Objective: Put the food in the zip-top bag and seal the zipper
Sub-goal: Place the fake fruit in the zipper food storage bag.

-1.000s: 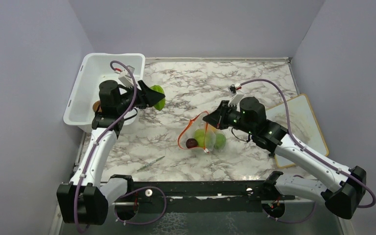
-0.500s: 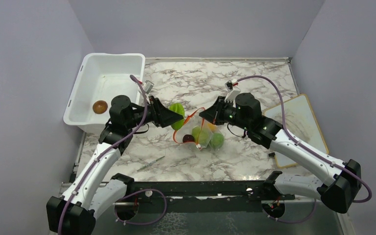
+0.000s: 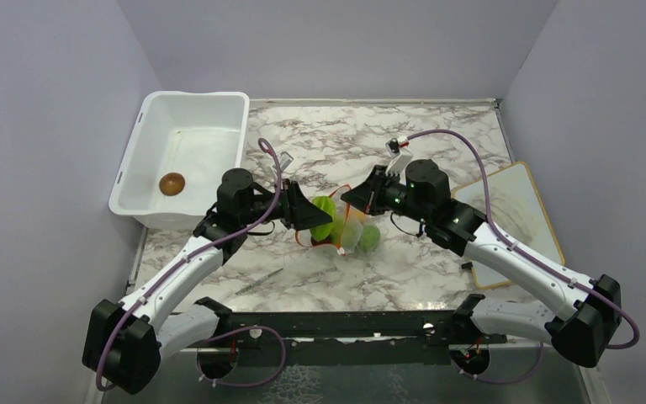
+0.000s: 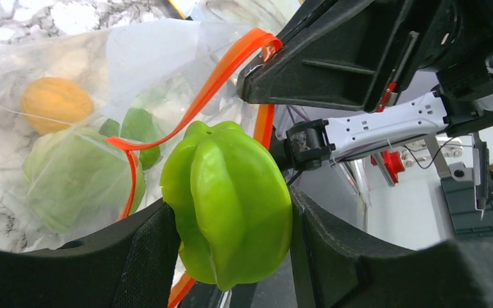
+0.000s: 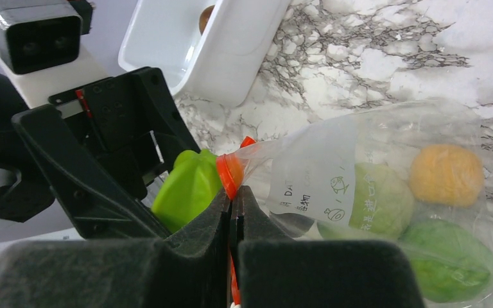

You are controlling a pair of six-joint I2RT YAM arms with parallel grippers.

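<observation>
The clear zip-top bag (image 3: 355,234) lies mid-table with a pale cabbage ball (image 5: 379,199), an orange piece (image 5: 446,174) and a green fruit (image 5: 449,260) inside. My right gripper (image 5: 233,199) is shut on the bag's orange-red zipper (image 5: 228,173) and holds the mouth up and open. My left gripper (image 4: 231,221) is part open around a green ribbed toy pepper (image 4: 231,202), right at the bag's mouth (image 3: 323,210). The zipper (image 4: 224,64) loops round just behind the pepper. A white label (image 5: 308,173) shows on the bag's side.
A white tub (image 3: 185,118) stands at the back left with one brown piece (image 3: 172,183) in it. A flat white board (image 3: 517,210) lies at the right edge. A thin green-grey utensil (image 3: 259,280) lies near the front, left of centre.
My left arm has carried the green pepper from beside the tub rightward to the bag's mouth. The right gripper has shifted slightly left, still pinching the zipper.
</observation>
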